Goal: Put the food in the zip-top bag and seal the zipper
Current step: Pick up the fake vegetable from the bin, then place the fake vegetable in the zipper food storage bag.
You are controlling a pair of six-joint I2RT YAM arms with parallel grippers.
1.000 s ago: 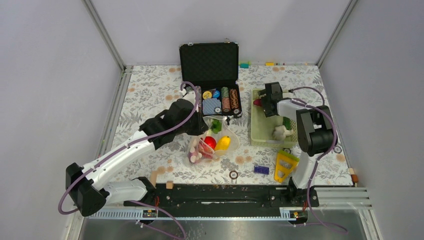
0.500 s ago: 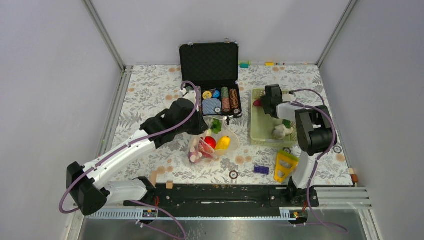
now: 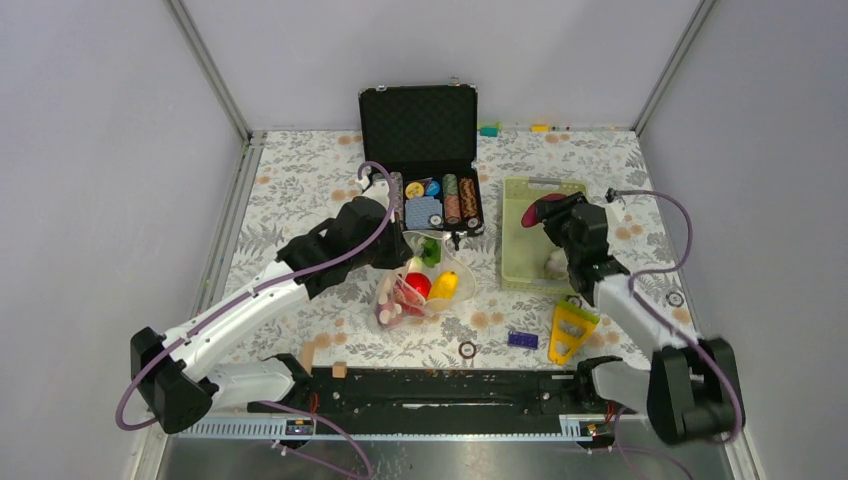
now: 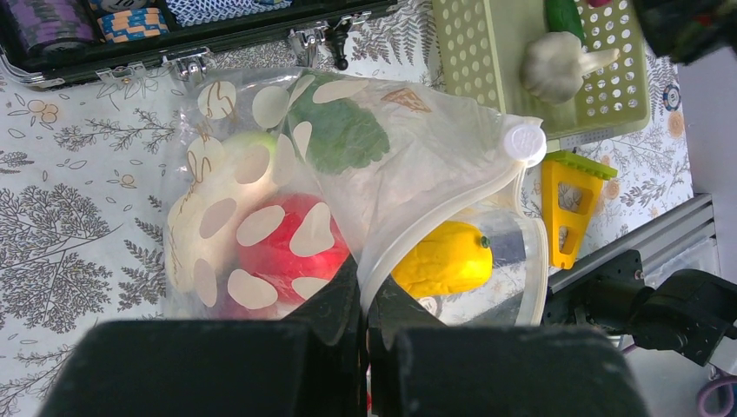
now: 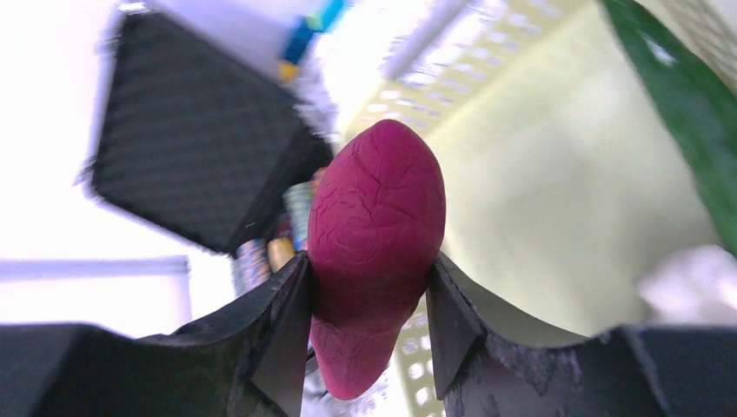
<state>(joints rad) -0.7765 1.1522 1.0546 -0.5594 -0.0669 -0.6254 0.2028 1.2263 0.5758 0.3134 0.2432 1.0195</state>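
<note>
Black-jointed white arms carry looping purple cables.

lane: bare table lay between zip-top bag and basket | blocked: open case stood just behind bag, toward far edge

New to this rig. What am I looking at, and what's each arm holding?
Two robot arms with two-finger grippers, bolted side by side at the near edge. One picture looks down from overhead; the other two come from wrist cameras. On the floral-clothed table: an open black case of poker chips and a pale green plastic basket. The left gripper is shut on the rim of a clear soft plastic zip-top bag holding toy food. The right gripper pinches a magenta toy vegetable over the basket.
</note>
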